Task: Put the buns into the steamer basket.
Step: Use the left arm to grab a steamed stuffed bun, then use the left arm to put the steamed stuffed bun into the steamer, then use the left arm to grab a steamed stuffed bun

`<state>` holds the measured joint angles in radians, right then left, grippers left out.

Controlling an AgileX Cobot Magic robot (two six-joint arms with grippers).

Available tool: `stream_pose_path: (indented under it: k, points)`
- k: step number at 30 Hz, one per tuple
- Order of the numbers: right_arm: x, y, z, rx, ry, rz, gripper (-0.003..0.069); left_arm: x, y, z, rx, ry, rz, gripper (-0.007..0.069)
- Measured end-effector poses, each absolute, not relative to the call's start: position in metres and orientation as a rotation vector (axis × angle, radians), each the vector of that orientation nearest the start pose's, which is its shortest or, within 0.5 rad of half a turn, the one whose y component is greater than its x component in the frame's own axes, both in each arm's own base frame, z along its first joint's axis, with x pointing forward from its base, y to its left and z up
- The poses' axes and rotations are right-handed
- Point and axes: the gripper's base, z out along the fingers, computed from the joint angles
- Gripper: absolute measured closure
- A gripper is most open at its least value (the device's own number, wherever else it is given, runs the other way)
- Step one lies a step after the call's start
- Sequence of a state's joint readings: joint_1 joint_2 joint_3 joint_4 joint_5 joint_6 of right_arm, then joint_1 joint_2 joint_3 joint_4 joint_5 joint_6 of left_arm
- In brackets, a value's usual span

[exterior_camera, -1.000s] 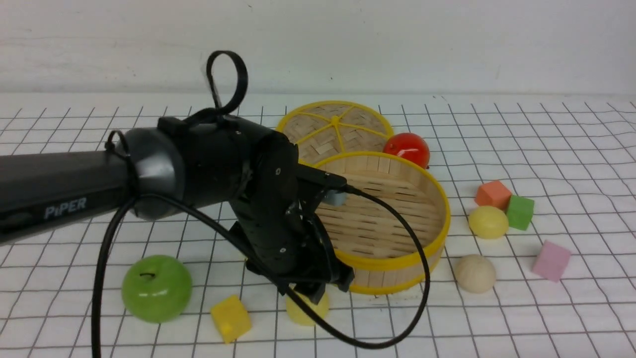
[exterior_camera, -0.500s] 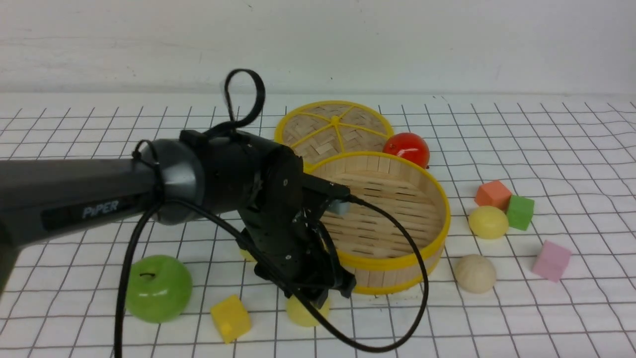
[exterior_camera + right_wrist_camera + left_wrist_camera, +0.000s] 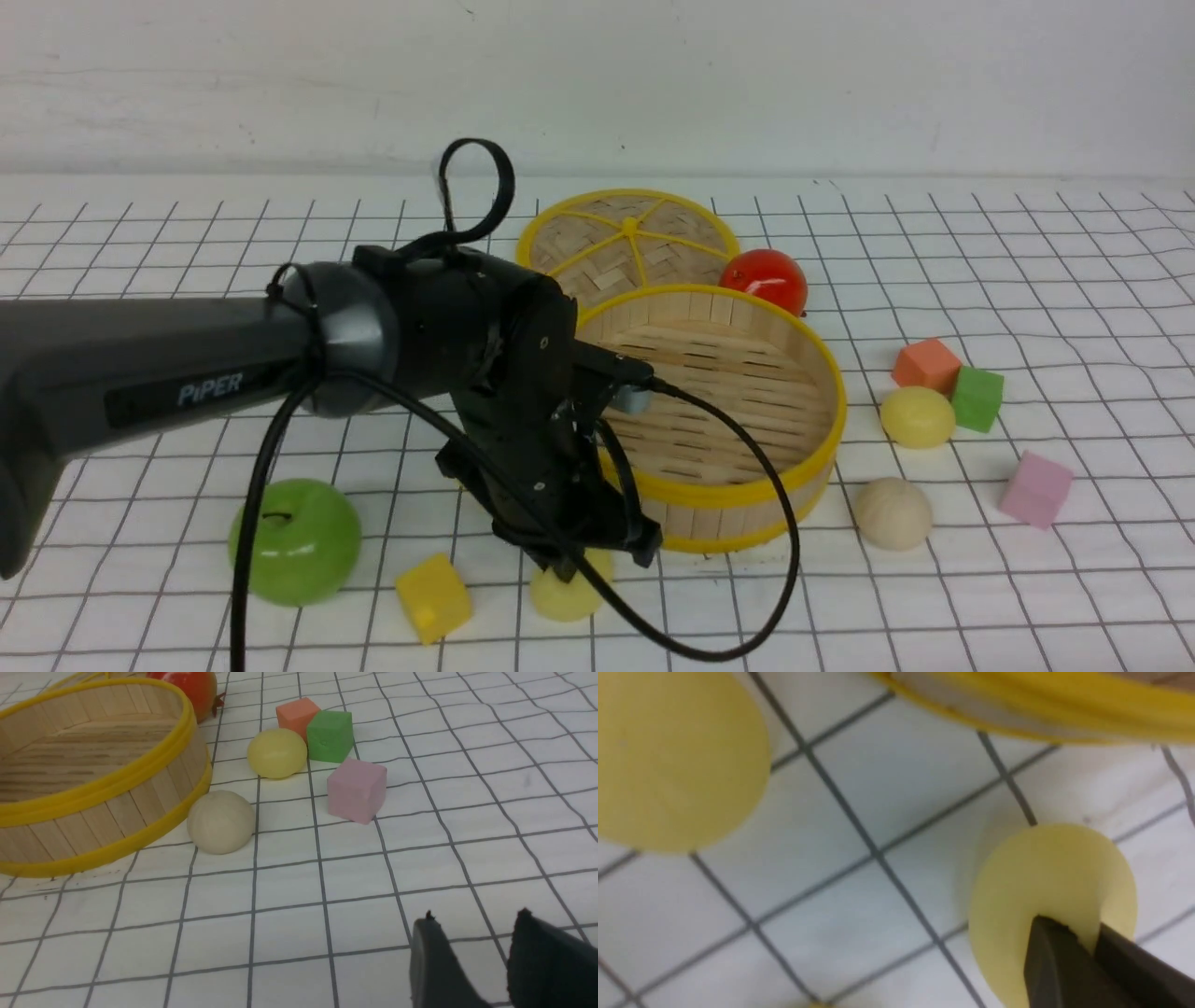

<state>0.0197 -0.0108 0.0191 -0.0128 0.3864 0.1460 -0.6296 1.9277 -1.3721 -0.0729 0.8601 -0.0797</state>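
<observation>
Left gripper (image 3: 1071, 926) is pinching shut on pale yellow bun (image 3: 1045, 868) just beside steamer basket (image 3: 747, 490), right gripper (image 3: 476, 914) is hanging with jaws apart, empty.

Front camera faces forward over everything; both wrist cameras hover close, all three catching the steamer basket (image 3: 747, 492).

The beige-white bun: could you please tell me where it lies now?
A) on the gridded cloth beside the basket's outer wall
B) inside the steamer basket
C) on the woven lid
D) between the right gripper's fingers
A: the beige-white bun rests on the gridded cloth, just outside the wall of the steamer basket.
</observation>
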Motion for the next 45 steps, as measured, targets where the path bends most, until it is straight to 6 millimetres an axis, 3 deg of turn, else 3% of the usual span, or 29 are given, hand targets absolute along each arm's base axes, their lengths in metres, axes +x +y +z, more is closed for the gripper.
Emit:
stream_pose_path:
  k: [5, 7, 10, 14, 16, 19, 22, 23, 24, 25, 28, 30, 33, 35, 38, 39, 41, 45]
  points:
    - [0.052, 0.001, 0.173, 0.111, 1.876, 0.101, 0.0418, 0.305, -0.232, 0.239, 0.719, 2.796, -0.249, 0.0638]
    - [0.052, 0.001, 0.173, 0.111, 1.876, 0.101, 0.0418, 0.309, -0.236, 0.27, 0.708, 2.691, -0.304, 0.0638]
    - [0.052, 0.001, 0.173, 0.111, 1.876, 0.101, 0.0418, 0.322, -0.246, 0.289, 0.707, 2.58, -0.344, 0.0638]
    - [0.052, 0.001, 0.173, 0.111, 1.876, 0.101, 0.0418, 0.346, -0.263, 0.281, 0.697, 2.508, -0.362, 0.0636]
    - [0.052, 0.001, 0.173, 0.111, 1.876, 0.101, 0.0418, 0.365, -0.276, 0.252, 0.71, 2.536, -0.341, 0.0612]
    - [0.052, 0.001, 0.173, 0.111, 1.876, 0.101, 0.0418, 0.374, -0.283, 0.233, 0.726, 2.575, -0.318, 0.0567]
    - [0.052, 0.001, 0.173, 0.111, 1.876, 0.101, 0.0418, 0.382, -0.288, 0.217, 0.747, 2.626, -0.292, 0.0434]
    - [0.052, 0.001, 0.173, 0.111, 1.876, 0.101, 0.0418, 0.382, -0.289, 0.219, 0.749, 2.627, -0.29, 0.0362]
    - [0.052, 0.001, 0.173, 0.111, 1.876, 0.101, 0.0418, 0.382, -0.289, 0.219, 0.749, 2.627, -0.29, 0.0351]
    - [0.052, 0.001, 0.173, 0.111, 1.876, 0.101, 0.0418, 0.382, -0.289, 0.226, 0.746, 2.625, -0.293, 0.0269]
    - [0.052, 0.001, 0.173, 0.111, 1.876, 0.101, 0.0418, 0.378, -0.286, 0.243, 0.746, 2.62, -0.296, 0.0181]
    - [0.052, 0.001, 0.173, 0.111, 1.876, 0.101, 0.0418, 0.367, -0.276, 0.276, 0.732, 2.614, -0.291, 0.0123]
    - [0.052, 0.001, 0.173, 0.111, 1.876, 0.101, 0.0418, 0.35, -0.251, 0.317, 0.68, 2.6, -0.234, 0.0155]
    - [0.052, 0.001, 0.173, 0.111, 1.876, 0.101, 0.0418, 0.343, -0.23, 0.327, 0.627, 2.619, -0.197, 0.0208]
    - [0.052, 0.001, 0.173, 0.111, 1.876, 0.101, 0.0418, 0.342, -0.191, 0.306, 0.528, 2.726, -0.117, 0.0349]
    - [0.052, 0.001, 0.173, 0.111, 1.876, 0.101, 0.0418, 0.341, -0.19, 0.304, 0.529, 2.733, -0.115, 0.0357]
    - [0.052, 0.001, 0.173, 0.111, 1.876, 0.101, 0.0418, 0.346, -0.169, 0.275, 0.462, 2.83, -0.094, 0.0444]
    - [0.052, 0.001, 0.173, 0.111, 1.876, 0.101, 0.0418, 0.355, -0.163, 0.243, 0.457, 2.877, -0.139, 0.0477]
